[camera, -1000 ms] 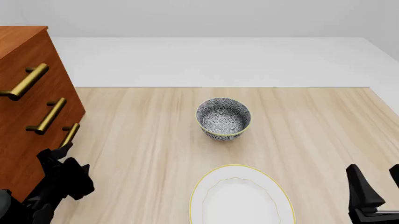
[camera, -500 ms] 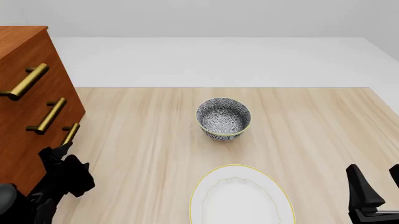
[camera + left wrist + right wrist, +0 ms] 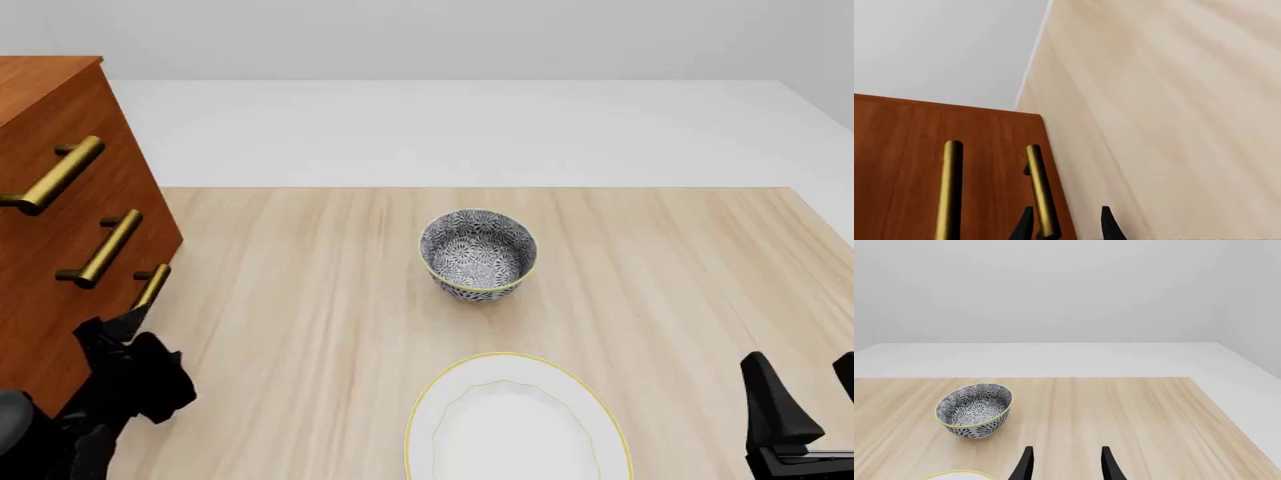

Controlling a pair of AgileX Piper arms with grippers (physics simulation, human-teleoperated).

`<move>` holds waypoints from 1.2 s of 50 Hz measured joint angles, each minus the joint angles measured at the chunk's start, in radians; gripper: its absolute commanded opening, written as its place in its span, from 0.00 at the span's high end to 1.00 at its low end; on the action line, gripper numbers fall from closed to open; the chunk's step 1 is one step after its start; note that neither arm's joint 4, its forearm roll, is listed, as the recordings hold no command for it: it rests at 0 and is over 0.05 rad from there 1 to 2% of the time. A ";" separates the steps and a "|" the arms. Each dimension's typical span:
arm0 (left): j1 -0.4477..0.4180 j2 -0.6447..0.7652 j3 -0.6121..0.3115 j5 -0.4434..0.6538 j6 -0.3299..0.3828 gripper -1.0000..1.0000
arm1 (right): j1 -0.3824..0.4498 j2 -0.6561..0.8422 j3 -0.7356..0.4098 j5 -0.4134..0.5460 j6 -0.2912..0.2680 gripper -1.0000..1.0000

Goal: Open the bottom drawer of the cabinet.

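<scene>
At far left of the counter point(image 3: 334, 330) stands the cabinet point(image 3: 54, 250), reddish-brown wood, w/ three brass bar handles stacked down its front. Its bottom drawer point(image 3: 94, 345) is the lowest, nearest the counter top, and looks shut flush. That drawer's handle point(image 3: 150, 288) is the spot to take hold: a stiff metal bar, prob. slick, so a firm squeeze across it, then a straight pull outward. Drawer box likely heavy-ish and rigid; should slide, not flex.

Left pincer point(image 3: 1064, 225) sits open, fingers either side of the near end of that bar in the wrist view, not clamped on it. Right pincer point(image 3: 1064, 462) is open too, holding nothing, well apart from the cabinet at the counter's right.

White plate point(image 3: 514, 425) w/ yellow rim lies near the front edge; patterned bowl point(image 3: 478, 252) beyond it, mid-counter.

No brands, labels or writing visible anywhere.
</scene>
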 measured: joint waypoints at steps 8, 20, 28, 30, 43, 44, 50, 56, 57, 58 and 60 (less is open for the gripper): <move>0.010 0.006 -0.003 0.000 0.002 0.00 | 0.000 0.000 0.000 0.000 0.000 0.00; 0.030 0.015 -0.005 0.000 0.007 0.00 | 0.000 0.000 0.000 0.000 0.000 0.00; 0.043 0.020 -0.004 0.000 0.010 0.00 | 0.000 0.000 0.000 0.000 0.000 0.00; 0.046 0.021 -0.004 0.000 0.012 0.00 | 0.000 0.000 0.000 0.000 0.000 0.00; 0.068 0.019 -0.005 0.000 0.014 0.00 | 0.000 0.000 0.000 0.000 0.000 0.00; 0.069 0.018 -0.005 0.000 0.013 0.00 | 0.000 0.000 0.000 0.000 0.000 0.00; 0.075 0.020 -0.010 0.000 0.012 0.00 | 0.000 0.000 0.000 0.000 0.000 0.00; 0.080 0.026 -0.017 0.000 0.010 0.00 | 0.000 0.000 0.000 0.000 0.000 0.00; 0.081 0.027 -0.019 0.000 0.010 0.00 | 0.000 0.000 0.000 0.000 0.000 0.00; 0.081 0.029 -0.020 0.000 0.010 0.00 | 0.000 0.000 0.000 0.000 0.000 0.00; 0.082 0.032 -0.023 0.000 0.010 0.00 | 0.000 0.000 0.000 0.000 0.000 0.00</move>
